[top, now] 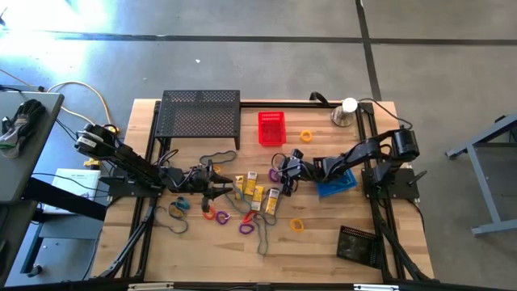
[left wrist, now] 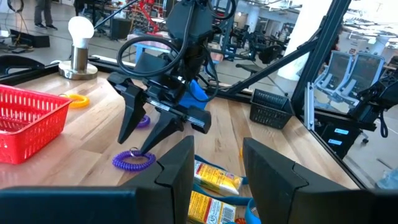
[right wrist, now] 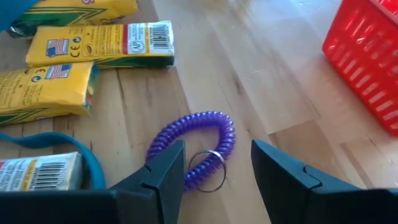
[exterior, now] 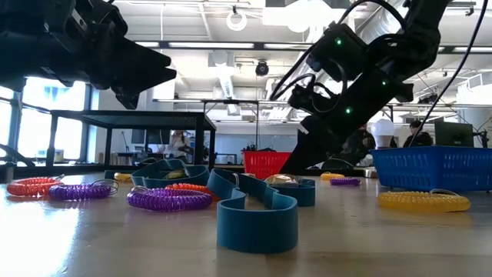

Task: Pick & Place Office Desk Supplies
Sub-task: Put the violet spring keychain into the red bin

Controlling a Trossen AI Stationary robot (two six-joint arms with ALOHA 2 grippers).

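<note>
The right gripper (right wrist: 216, 171) hangs just over the purple coil loop (right wrist: 198, 144) on the bare wood, fingers spread with nothing between them. One finger (right wrist: 163, 169) overlaps the coil's near edge and its small metal key ring (right wrist: 207, 169); the other finger (right wrist: 287, 175) stands clear on the far side. So the loop lies slightly off-centre, toward the side where the yellow crayon boxes (right wrist: 102, 45) lie. Its long axis runs on a slant to the line between the fingers, neither along it nor square to it.

The left gripper (left wrist: 214, 163) is also spread and empty, poised above another yellow box (left wrist: 216, 178), farther from the coil. The right arm looks clearly nearer, with the red basket (right wrist: 368, 55) just beyond.
</note>
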